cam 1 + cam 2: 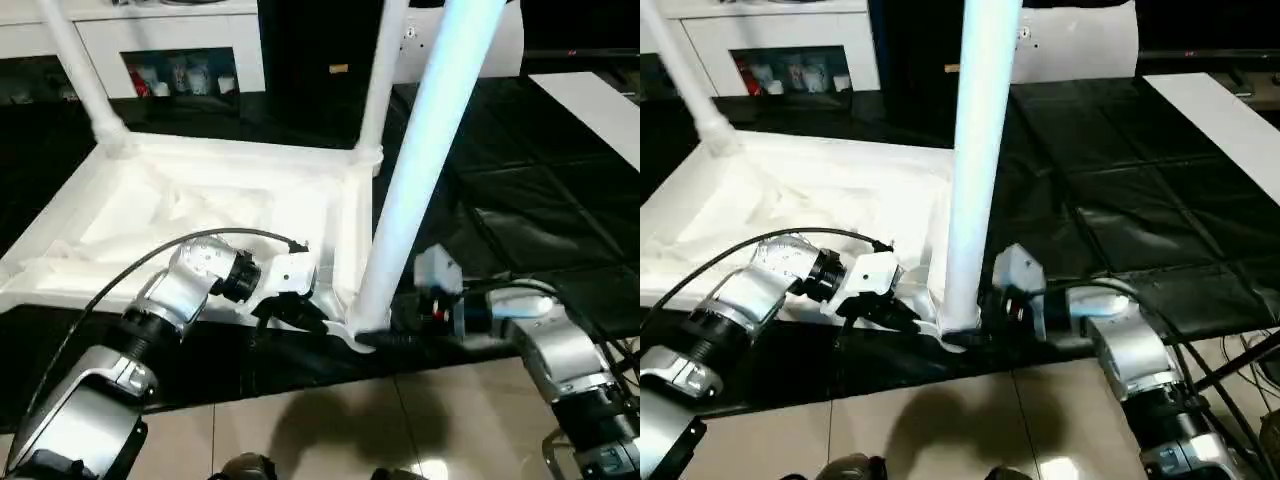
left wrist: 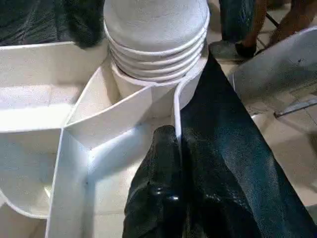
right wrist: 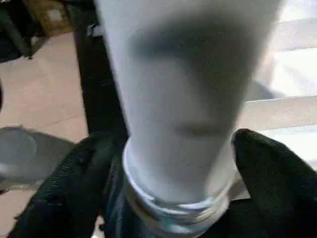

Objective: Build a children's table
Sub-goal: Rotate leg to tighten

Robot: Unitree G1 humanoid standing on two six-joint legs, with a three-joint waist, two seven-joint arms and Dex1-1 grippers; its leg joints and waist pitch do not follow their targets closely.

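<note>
The children's table lies upside down on the black-covered work table: its white ribbed tabletop [image 1: 130,220] faces up. Legs stand in the far left socket [image 1: 75,60], the far right socket [image 1: 380,80] and the near right socket [image 1: 420,150]. My left gripper [image 2: 171,144] is shut on the tabletop's thin rim wall, right beside the near right socket. The near leg's ribbed base [image 2: 153,44] sits in that socket. My right gripper [image 3: 173,144] stands open around the foot of that leg, one black finger [image 3: 74,183] on each side of the tube.
A white glass-door cabinet [image 1: 160,50] stands behind the work table. A white board [image 1: 600,110] lies at the far right of the black cover [image 1: 520,200]. Tiled floor [image 1: 330,420] runs along the near edge. A person's legs and shoes [image 2: 237,29] stand on the floor near the corner.
</note>
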